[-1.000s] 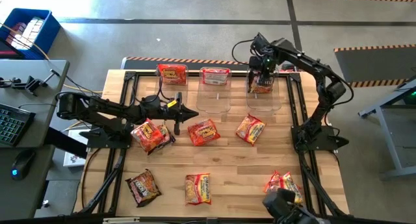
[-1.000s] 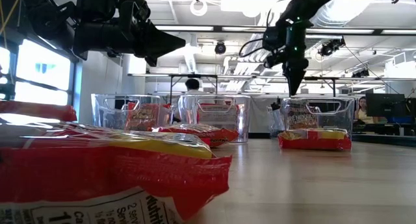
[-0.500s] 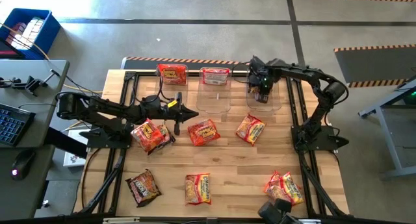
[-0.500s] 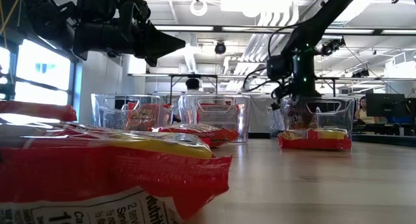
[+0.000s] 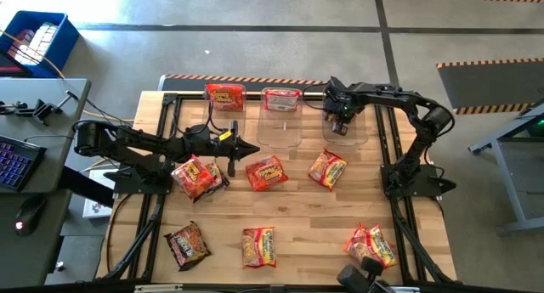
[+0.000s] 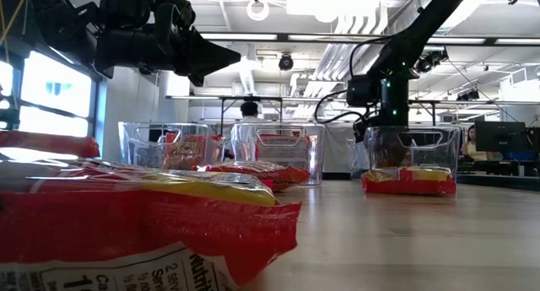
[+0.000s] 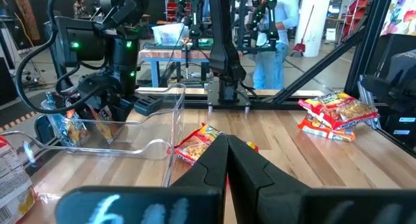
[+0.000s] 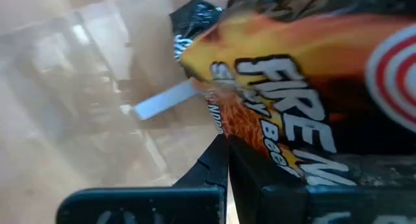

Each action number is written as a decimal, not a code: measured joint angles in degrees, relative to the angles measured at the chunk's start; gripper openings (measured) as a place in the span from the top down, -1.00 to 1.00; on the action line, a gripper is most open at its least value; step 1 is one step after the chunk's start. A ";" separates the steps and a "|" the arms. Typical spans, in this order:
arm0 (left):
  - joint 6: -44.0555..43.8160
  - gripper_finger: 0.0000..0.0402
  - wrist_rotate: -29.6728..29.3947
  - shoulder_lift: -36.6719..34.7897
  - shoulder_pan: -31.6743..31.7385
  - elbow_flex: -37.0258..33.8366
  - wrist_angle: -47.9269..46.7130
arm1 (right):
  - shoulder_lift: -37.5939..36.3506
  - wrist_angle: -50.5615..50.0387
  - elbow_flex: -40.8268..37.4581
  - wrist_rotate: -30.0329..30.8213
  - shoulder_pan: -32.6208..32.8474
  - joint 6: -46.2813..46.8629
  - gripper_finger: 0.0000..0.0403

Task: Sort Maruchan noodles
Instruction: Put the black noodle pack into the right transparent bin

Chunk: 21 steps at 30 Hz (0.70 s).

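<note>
Three clear bins stand along the far edge: the left one holds an orange packet, the middle one a red-and-white packet. My right gripper points down inside the right bin, shut, beside a dark "Fire" noodle packet. Loose noodle packets lie flat on the wood: two overlapping, one, one, a dark one, one and a pair. My left gripper hovers level above the table's middle, shut and empty. My right gripper has nothing between its shut fingers. The dark packet's printed face lies against the outer side of one finger inside the bin. The fingers come from above, pointing steeply down. What the packet rests on is hidden.
Black frame rails run along the table's left and right sides. A desk with a keyboard stands left of the table. Bare wood lies between the near and middle rows of packets.
My right gripper has gone down from above the right bin into it, ending beside the dark packet. My left arm has kept still.
</note>
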 joint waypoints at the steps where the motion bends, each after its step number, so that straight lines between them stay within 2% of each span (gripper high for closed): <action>1: -0.01 1.00 0.00 0.00 0.01 0.00 -0.01 | 0.00 0.37 -0.01 1.20 -0.01 0.45 1.00; 13: 0.03 1.00 -1.44 0.00 0.00 0.00 -0.23 | -0.17 3.04 0.01 1.67 0.02 0.68 1.00; 21: 0.04 1.00 -2.97 0.00 0.01 0.00 -0.70 | -6.38 3.34 0.14 -0.03 0.13 0.68 1.00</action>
